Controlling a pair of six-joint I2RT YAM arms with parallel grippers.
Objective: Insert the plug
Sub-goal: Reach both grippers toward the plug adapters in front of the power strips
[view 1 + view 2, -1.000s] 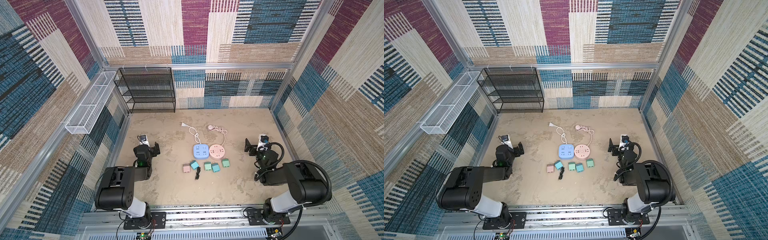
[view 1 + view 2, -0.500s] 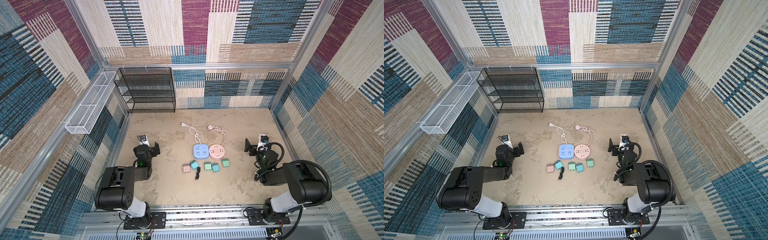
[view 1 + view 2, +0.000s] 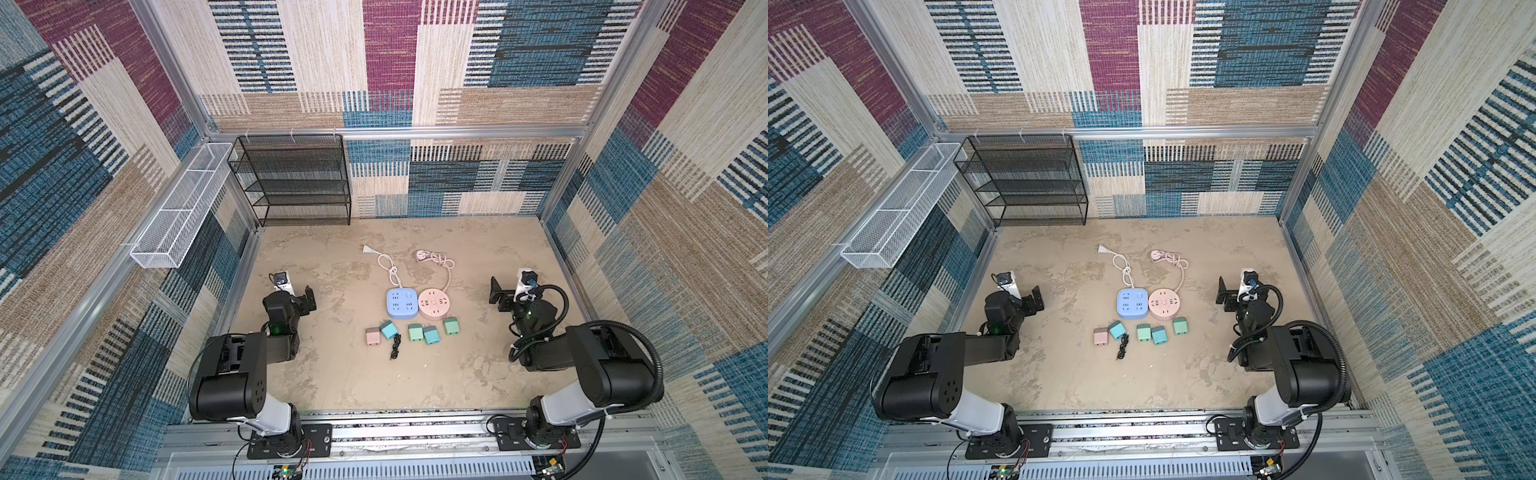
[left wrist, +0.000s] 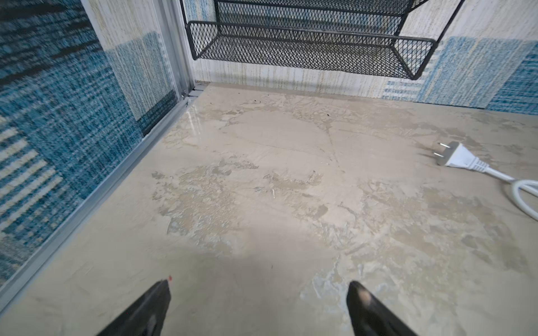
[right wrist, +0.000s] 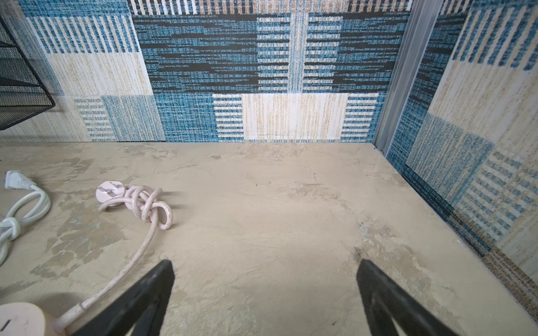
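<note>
Left gripper (image 4: 259, 291) and right gripper (image 5: 265, 270) both gape open, holding nothing.
Between them on your worktop (image 3: 478, 249) you have the blue power strip (image 3: 401, 303) and pink power strip (image 3: 434, 303) side by side, with five small plugs (image 3: 415, 332) in a loose row just beside them, none inserted.

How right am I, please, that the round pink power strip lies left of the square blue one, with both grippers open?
Wrong side: in both top views the round pink power strip lies right of the square blue strip. The left gripper and right gripper are indeed open.
</note>
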